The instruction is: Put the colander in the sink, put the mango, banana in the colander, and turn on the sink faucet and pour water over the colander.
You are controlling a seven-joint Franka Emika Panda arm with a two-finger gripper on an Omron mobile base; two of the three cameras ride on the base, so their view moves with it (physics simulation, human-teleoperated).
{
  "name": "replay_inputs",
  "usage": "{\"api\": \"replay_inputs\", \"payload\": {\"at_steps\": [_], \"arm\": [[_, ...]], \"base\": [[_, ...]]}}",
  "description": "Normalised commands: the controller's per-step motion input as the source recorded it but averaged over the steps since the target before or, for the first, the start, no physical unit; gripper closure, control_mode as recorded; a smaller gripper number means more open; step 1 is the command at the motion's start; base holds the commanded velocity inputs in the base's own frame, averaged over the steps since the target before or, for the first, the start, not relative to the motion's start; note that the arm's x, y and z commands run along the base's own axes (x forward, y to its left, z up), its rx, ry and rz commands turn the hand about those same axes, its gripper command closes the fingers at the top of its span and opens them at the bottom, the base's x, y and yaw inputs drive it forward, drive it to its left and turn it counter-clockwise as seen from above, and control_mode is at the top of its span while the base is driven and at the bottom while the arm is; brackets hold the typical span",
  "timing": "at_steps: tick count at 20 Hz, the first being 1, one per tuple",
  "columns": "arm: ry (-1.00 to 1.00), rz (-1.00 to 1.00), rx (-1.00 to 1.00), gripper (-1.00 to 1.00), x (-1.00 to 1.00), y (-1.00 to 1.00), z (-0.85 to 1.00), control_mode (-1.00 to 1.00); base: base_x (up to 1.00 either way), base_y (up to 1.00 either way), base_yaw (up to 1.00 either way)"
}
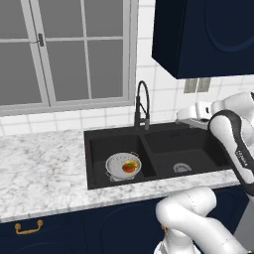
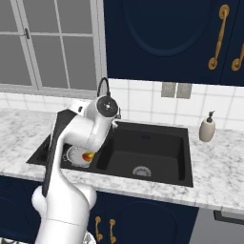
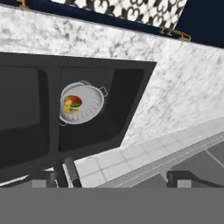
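Right base view — arm partly hides colander; soap dispenser apart.

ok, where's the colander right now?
The colander sits on the floor of the sink's left basin in the left base view, near the front, with the mango and banana inside it.

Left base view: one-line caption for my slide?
Colander holding mango and banana sits in the sink's left basin, below the faucet.
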Motion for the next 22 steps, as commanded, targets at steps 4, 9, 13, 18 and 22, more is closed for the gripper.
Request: {"api": "replay_inputs", "payload": {"at_steps": [4,9,13,18,22], "arm": [[-0.08,0.0,0.15,-1.0,0.26,-0.18,0.0,-1.0],[-0.03,0.02,0.11,-1.0,0.41,-0.05,0.0,-1.0],[0.0,0.07,0.11,-1.0,0.32,0.0,-0.03,-1.0],[0.0,0.09,0.07,-1.0,0.23,0.0,-0.12,-1.0],[0.0,0.1,0.04,-1.0,0.24,0.0,-0.22,-1.0]], "base": [[0.0,0.0,0.0],[0.0,0.0,0.0],[0.0,0.0,0.0],[0.0,0.0,0.0],[0.0,0.0,0.0]]}}
